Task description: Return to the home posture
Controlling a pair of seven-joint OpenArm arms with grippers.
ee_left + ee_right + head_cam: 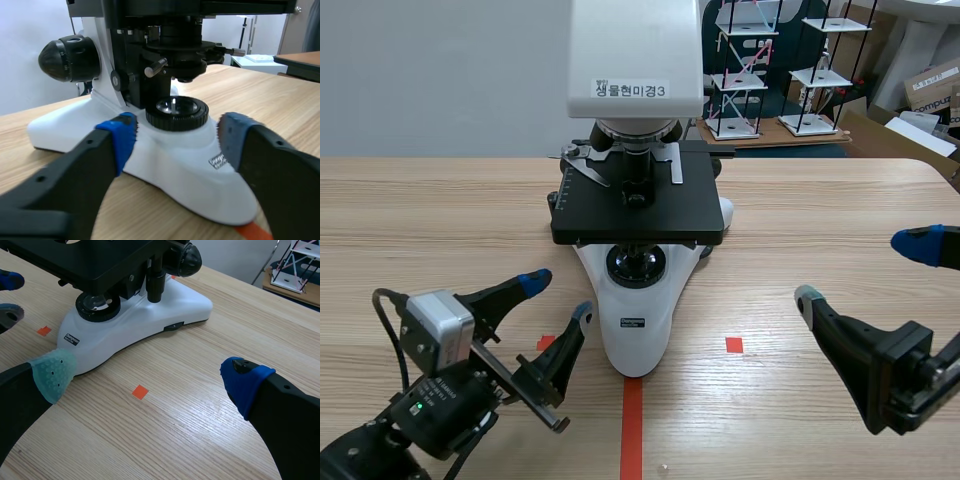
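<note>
**Q:** Scene view: what is standing where?
**A:** A white-and-black microscope [638,215] is standing at the middle of the wooden table [430,210]. Its base is pointing toward the robot and ending at the far end of an orange-red tape line [632,430]. The left gripper [558,296] is hanging low beside the base on the robot's left, near it but not touching. Its jaws are gaping wide and holding nothing. The right gripper [860,270] is hanging well apart from the microscope on the other side, its jaws likewise spread wide and empty. A tape square [734,344] is lying on the table between that gripper and the base.

**Q:** Left wrist view: what is lying ahead of the gripper?
**A:** The two fingers are rising far apart with nothing gripped between them. The white base is lying just ahead, with its round light port [176,111] showing in the gap. A black focus knob [67,57] is sticking out from the side of the stand.

**Q:** Right wrist view: and here?
**A:** The grey-green and blue pads are standing wide apart, gripping nothing, with bare table and the tape square showing between them. The base is lying ahead of the grey-green pad, near it but apart, and the other arm's fingertips are showing beyond it
</note>
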